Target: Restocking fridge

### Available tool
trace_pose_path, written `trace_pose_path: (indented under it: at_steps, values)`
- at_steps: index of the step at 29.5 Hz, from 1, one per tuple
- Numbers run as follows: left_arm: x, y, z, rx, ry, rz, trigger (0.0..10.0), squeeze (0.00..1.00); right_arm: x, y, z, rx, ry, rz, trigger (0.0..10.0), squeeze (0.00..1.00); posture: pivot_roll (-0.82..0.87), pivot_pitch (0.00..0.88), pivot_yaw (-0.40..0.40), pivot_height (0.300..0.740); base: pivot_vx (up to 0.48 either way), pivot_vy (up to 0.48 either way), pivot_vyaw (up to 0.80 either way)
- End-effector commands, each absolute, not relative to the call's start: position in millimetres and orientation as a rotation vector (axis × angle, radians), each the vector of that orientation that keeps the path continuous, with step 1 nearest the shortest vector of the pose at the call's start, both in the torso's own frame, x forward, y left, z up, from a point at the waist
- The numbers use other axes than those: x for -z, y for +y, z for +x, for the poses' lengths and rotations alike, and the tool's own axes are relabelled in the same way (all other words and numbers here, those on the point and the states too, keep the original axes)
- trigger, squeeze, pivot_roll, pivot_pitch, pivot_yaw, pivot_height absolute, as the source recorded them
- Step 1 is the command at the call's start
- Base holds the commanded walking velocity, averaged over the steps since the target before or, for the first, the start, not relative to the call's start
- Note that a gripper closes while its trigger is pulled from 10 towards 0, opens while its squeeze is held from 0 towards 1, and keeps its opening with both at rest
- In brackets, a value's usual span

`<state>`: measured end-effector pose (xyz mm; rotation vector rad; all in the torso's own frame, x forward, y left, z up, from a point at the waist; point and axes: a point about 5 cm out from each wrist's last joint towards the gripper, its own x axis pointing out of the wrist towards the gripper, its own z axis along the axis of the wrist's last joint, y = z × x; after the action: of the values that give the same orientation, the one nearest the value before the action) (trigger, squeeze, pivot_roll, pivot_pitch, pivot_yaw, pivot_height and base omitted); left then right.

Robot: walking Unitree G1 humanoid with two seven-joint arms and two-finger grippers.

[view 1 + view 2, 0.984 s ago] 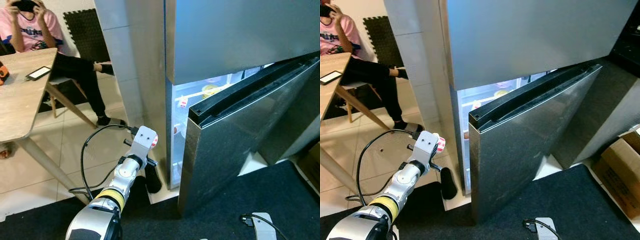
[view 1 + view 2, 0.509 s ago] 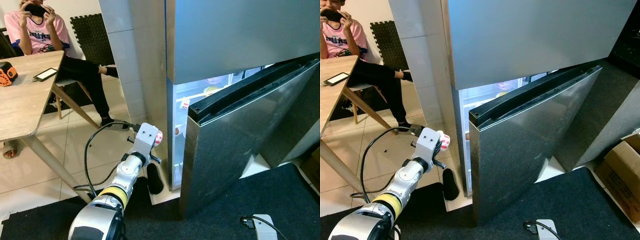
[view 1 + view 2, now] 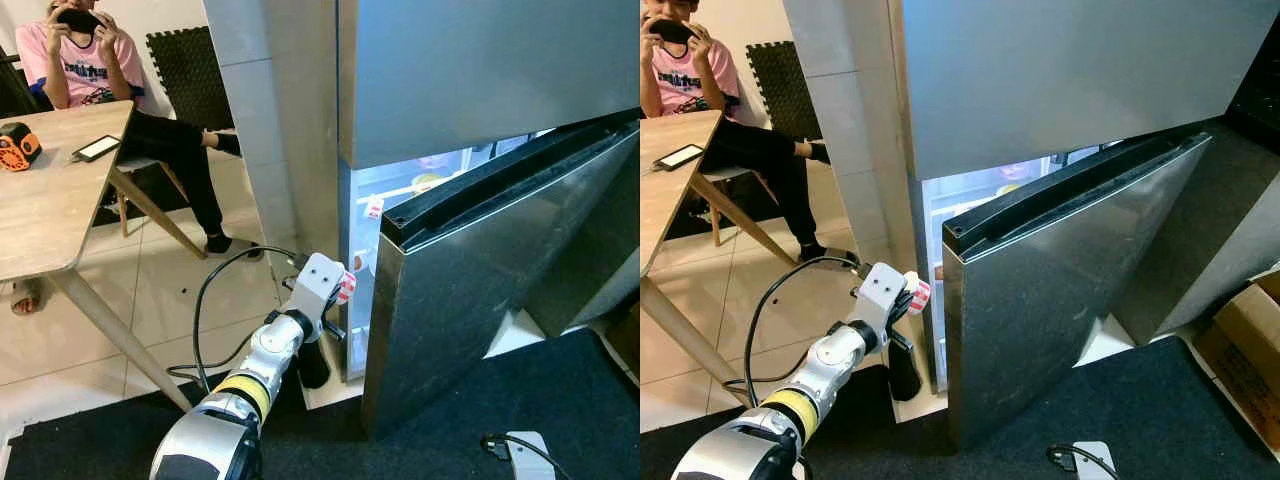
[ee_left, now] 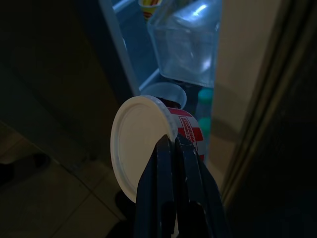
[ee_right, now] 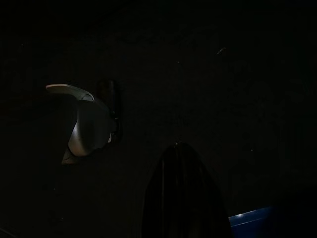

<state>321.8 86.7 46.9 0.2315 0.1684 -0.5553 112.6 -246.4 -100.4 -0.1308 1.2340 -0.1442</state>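
left gripper [image 4: 171, 144]: my two black fingers are pinched on the small round red-and-white cup with a white lid [image 4: 143, 148], gripping at its lid rim.
cup position: held just outside the lit gap of the stainless steel fridge [image 3: 480, 70], beside the half-open lower steel door [image 3: 470, 310]; seen at [image 3: 919, 293] from the head.
key relation: the opening lies straight ahead of my left gripper, past the cup; the wrist view looks along the fingers onto a clear plastic container [image 4: 185, 42] and a glass shelf inside.
cup axis: lying roughly sideways, lid facing back toward the wrist camera.
nearer arm: left, by far; i judge it only needs to reach forward through the gap.
right gripper [image 5: 183, 193]: hanging idle in the dark; cannot tell its fingers' state.
bystander: person in pink shirt [image 3: 80, 60] seated at the wooden table [image 3: 50, 200], well apart.
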Motion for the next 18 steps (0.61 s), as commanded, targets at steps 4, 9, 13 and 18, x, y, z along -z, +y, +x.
trace_pose_path:
  at_steps: [4,9,13,18]
  values:
    - [-38,82,314,0.612,0.201,0.291,10.0,0.0,100,-245,114,0.142,1.228,-0.131,10.0,0.0,-0.04,0.027,0.045,0.74,0.0,0.0,0.0]
    - [-36,60,307,0.709,0.19,0.334,10.0,0.0,100,-245,115,0.152,1.218,-0.124,10.0,0.0,-0.05,0.025,0.047,0.74,0.0,0.0,0.0]
    - [-36,55,305,0.728,0.187,0.339,10.0,0.0,100,-246,113,0.155,1.219,-0.122,10.0,0.0,-0.06,0.026,0.048,0.74,0.0,0.0,0.0]
    - [-37,49,303,0.744,0.175,0.322,10.0,0.0,100,-248,111,0.16,1.225,-0.124,10.0,0.0,-0.06,0.026,0.044,0.74,0.0,0.0,0.0]
